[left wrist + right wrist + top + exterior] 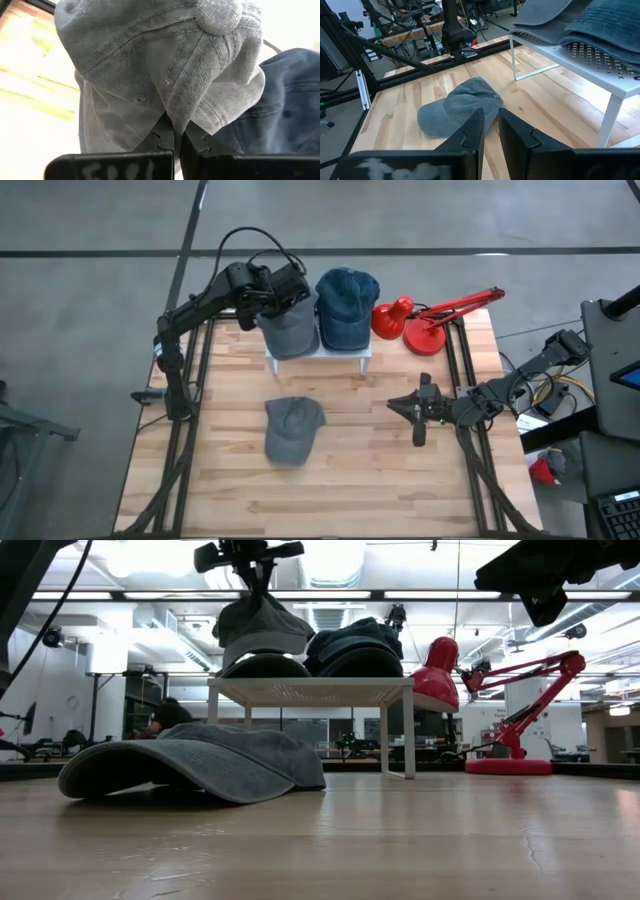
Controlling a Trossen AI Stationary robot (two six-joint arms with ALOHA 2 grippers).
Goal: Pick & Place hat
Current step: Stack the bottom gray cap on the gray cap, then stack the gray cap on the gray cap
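A grey cap (287, 325) is on the left of the white rack (318, 356). A blue cap (347, 305) sits beside it. My left gripper (177, 142) comes at the grey cap from above and is shut on its crown. A second grey cap (292, 428) lies on the table, brim down on the wood (457, 107). My right gripper (491, 131) hovers well above the table's right side (417, 418), pointing at that cap and touching nothing; only a narrow slit shows between its fingers. My left gripper pinches a raised fold of the grey cap's crown (176, 112), just below the top button (217, 15), between its two fingers. It comes from above, pointing down (250, 560). The cloth is drawn up into a ridge, and the cap's lower part still hangs over the rack (262, 640).
A red desk lamp (430, 320) stands at the far right, its head (440, 670) close to the rack's right end. The rack's legs (517, 55) stand on the far half of the table. Bare wood lies around the lying cap and toward the near edge.
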